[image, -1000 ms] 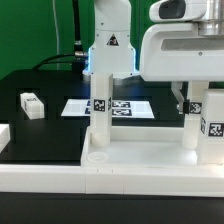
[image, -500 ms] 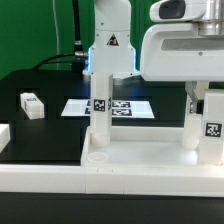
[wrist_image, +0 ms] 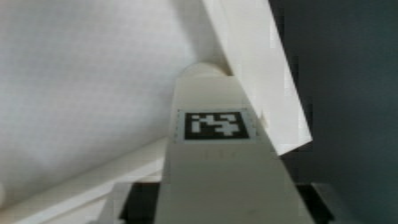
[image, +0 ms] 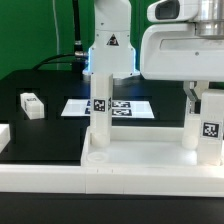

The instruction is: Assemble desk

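Leg [image: 212,134] upright, long axis vertical, tool [wrist_image: 214,198] pinching it, at tabletop [image: 130,166] 3 o'clock end, bare bench [image: 48,135] toward 9 o'clock.

No legible text, numbers or brands. Only black-and-white coded tags: on the upright white plastic block leg [image: 99,125] at the exterior view's left, the second white block leg [image: 211,145] [wrist_image: 222,175] at its right, the small white block [image: 32,104] lying flat, and the marker board [image: 135,108].

We look down a tagged white leg [wrist_image: 217,160].
The gripper [wrist_image: 224,208] clasps its sides, tabletop [wrist_image: 89,90] beyond.
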Robot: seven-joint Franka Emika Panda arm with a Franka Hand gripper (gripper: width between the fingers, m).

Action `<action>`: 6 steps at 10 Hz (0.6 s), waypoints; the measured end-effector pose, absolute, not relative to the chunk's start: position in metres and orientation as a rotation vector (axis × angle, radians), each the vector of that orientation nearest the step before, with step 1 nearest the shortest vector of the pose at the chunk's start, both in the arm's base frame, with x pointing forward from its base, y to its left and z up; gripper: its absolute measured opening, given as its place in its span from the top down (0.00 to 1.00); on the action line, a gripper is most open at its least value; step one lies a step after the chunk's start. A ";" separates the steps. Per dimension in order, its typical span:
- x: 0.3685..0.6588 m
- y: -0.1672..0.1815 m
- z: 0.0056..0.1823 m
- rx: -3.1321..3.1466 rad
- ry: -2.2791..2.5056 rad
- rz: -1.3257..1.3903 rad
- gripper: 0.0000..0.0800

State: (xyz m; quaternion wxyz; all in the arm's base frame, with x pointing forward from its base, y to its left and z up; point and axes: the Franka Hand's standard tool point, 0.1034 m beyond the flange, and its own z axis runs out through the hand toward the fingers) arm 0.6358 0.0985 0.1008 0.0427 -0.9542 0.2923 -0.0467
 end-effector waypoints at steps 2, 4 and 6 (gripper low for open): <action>0.635 0.098 0.101 -2.813 1.163 -0.139 0.64; 0.635 0.097 0.100 -2.693 1.399 -0.130 0.64; 0.633 0.098 0.100 -2.559 1.605 -0.112 0.64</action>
